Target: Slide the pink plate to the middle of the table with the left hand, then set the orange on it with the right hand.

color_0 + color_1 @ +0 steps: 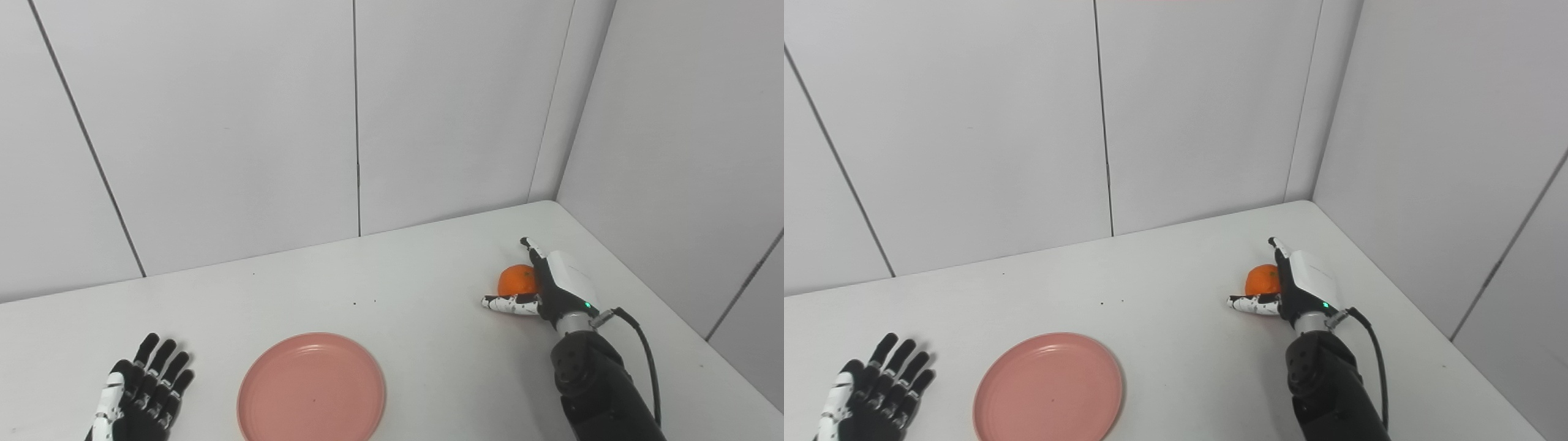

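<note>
Orange (516, 280) beside right hand (554, 285)

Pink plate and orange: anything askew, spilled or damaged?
Nothing stands out. The pink plate lies flat and empty; the orange looks whole beside the right hand, whose fingers are apart.

One pink plate (311, 387), one orange (517, 280), two hands.

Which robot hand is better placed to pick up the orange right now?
The right robot hand: its open fingers already flank the round orange fruit. The left robot hand lies open left of the round pink plate, far from the fruit.
</note>
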`<action>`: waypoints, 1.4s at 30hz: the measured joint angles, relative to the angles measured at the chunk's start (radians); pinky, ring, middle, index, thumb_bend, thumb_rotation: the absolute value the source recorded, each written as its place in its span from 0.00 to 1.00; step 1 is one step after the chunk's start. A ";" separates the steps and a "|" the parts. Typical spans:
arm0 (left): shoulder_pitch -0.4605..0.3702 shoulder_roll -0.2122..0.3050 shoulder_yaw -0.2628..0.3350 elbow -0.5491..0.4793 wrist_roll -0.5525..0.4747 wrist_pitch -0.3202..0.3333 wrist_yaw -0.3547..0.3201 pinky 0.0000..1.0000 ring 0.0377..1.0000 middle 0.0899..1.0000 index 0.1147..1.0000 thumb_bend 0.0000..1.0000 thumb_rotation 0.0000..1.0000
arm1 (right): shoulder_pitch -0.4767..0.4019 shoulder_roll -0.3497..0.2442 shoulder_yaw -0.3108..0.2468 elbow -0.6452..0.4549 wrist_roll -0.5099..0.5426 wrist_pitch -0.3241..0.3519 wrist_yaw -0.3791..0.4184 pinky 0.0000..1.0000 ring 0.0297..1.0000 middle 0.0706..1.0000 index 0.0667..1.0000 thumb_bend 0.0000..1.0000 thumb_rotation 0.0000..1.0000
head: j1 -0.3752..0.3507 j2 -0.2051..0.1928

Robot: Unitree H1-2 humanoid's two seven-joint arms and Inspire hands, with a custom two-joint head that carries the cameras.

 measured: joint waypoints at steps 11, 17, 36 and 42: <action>0.000 0.000 0.005 -0.008 0.000 0.020 0.001 1.00 0.98 0.99 0.98 0.29 1.00 | 0.000 0.002 -0.023 -0.005 -0.038 0.001 0.060 0.74 0.85 0.89 0.89 1.00 0.37 | 0.005 0.005; 0.000 0.000 0.005 -0.016 0.000 0.033 0.008 1.00 0.97 0.98 0.98 0.29 1.00 | 0.000 0.007 -0.034 -0.008 -0.065 0.001 0.083 0.73 0.84 0.87 0.87 0.99 0.37 | 0.012 0.015; 0.001 -0.002 0.006 -0.021 0.000 0.038 0.013 1.00 0.97 0.98 0.98 0.29 1.00 | 0.000 0.017 -0.051 -0.025 -0.037 0.002 0.043 0.46 0.52 0.56 0.55 0.78 0.17 | 0.017 0.025; 0.001 -0.002 0.006 -0.020 -0.001 0.038 0.013 1.00 0.98 0.99 0.98 0.30 1.00 | -0.001 -0.002 -0.034 -0.011 -0.032 0.002 0.031 0.42 0.48 0.52 0.50 0.76 0.15 | 0.021 0.029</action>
